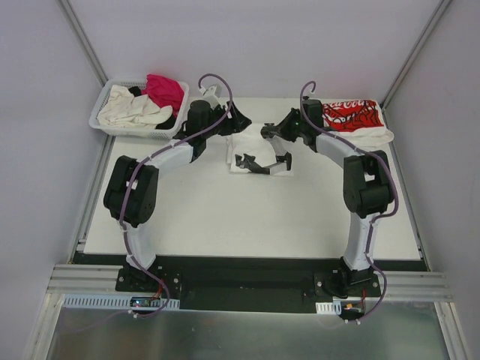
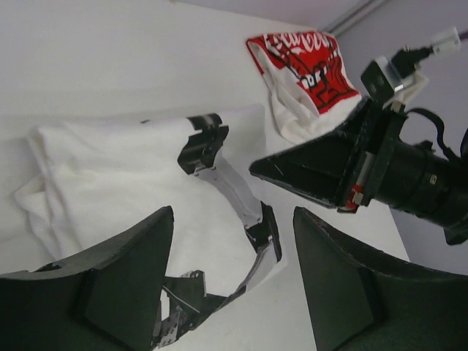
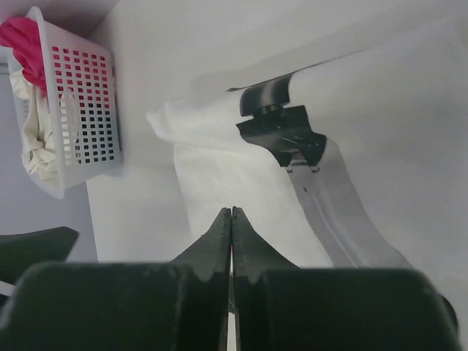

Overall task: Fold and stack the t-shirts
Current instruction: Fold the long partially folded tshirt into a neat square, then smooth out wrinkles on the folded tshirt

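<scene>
folded item: white cloth t-shirt (image 1: 244, 146) with a black and grey print, lying flat at the far middle of your white table top (image 1: 247, 217)
long axis: left to right across the table, as the top view gives it
left gripper (image 2: 232, 234): fingers well apart, nothing between them; it looks down on the shirt from just past its far left corner
right gripper (image 3: 232, 219): fingers pressed together, no cloth caught in them; its tip hangs over the shirt's far edge
nearer arm: the right one, by a little, in my judgement
likely stack spot: white t-shirt with red print (image 1: 352, 116), far right, to the right of the folded one and apart from it
waiting stock: white slotted plastic basket (image 1: 101, 112), far left, holding cream (image 1: 127, 109), magenta (image 1: 165, 90) and black cloth
writing: white script on the red print, coca-cola style, only partly legible from your left wrist view; no other labels readable
</scene>
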{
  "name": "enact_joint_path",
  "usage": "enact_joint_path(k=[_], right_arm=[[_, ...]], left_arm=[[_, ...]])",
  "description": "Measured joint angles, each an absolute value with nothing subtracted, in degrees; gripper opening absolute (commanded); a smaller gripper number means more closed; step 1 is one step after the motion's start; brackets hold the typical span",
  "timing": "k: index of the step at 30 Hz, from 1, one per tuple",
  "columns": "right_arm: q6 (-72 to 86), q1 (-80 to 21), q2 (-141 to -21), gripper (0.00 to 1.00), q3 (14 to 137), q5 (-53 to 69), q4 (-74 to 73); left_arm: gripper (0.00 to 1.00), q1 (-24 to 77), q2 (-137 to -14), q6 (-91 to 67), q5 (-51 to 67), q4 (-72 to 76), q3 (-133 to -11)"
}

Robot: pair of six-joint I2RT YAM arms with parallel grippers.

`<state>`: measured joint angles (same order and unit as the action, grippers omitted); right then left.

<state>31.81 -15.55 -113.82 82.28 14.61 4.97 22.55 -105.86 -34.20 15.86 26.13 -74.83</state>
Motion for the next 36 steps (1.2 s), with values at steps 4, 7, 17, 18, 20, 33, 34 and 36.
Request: enact_joint_path(k=[4,7,17,18,20,33,34,36], right_arm=[[33.0,-16.6,-122.0,0.01,89.1,17.6,5.8],[34.1,-15.8,-128.0,0.01,92.9,19.0,5.8],[44.6,-9.3,-137.0,0.12,96.4,27.2,9.9],[45.9,-8.6,-137.4,0.13,96.3,28.0,10.9],[48.0,-7.5,-138.0,0.13,95.8,29.5,12.9],[51.2,-6.2,-135.2,0.2,92.9,35.0,15.5],[51.2,-6.3,-134.5,0.22,93.1,35.6,15.1],[50.9,-6.6,-133.2,0.24,93.9,36.7,14.4]], left_arm=[[0.64,22.4,-113.0,-36.0,21.2,28.4,-76.2],[0.63,22.4,-117.9,-38.2,24.3,29.4,-76.5],[0.63,22.3,-118.4,-41.8,28.3,33.4,-73.3],[0.63,22.3,-118.1,-41.9,28.4,33.4,-73.0],[0.63,22.3,-117.9,-42.1,28.4,33.8,-72.9],[0.62,22.3,-117.9,-42.9,29.6,35.3,-72.9],[0.62,22.3,-117.9,-42.9,29.6,35.6,-72.9],[0.62,22.3,-117.8,-42.9,29.6,36.2,-72.8]])
